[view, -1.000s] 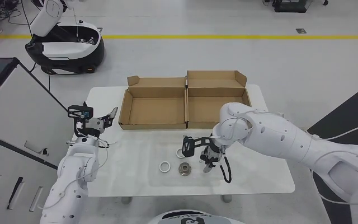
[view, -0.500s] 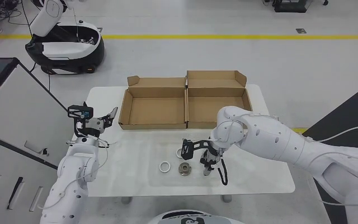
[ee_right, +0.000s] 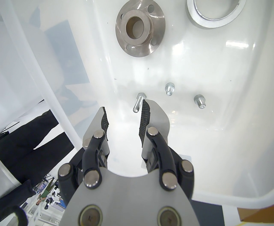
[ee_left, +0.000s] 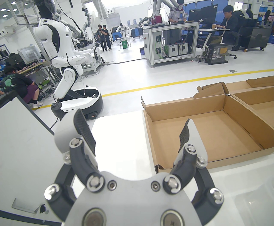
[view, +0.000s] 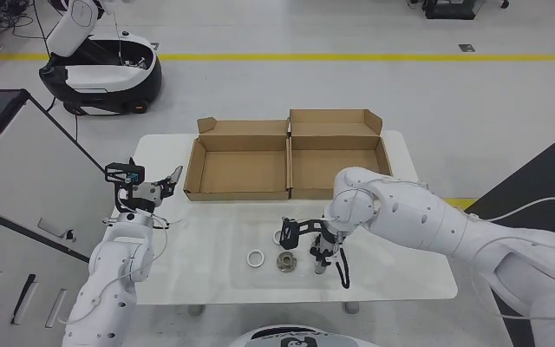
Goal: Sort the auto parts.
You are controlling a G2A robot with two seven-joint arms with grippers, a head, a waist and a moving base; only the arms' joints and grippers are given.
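My right gripper (ee_right: 124,104) hangs low over the white tray (ee_right: 214,119), fingers apart and holding nothing; the long bolt (ee_right: 137,103) lies on the tray floor at the mouth of the gap, just beside one fingertip; a short bolt (ee_right: 169,88) and a second short bolt (ee_right: 199,101) rest near it; the flange (ee_right: 140,27) and a ring (ee_right: 216,12) sit farther ahead; my left gripper (ee_left: 132,116) hovers wide open near the cardboard box (ee_left: 203,132).
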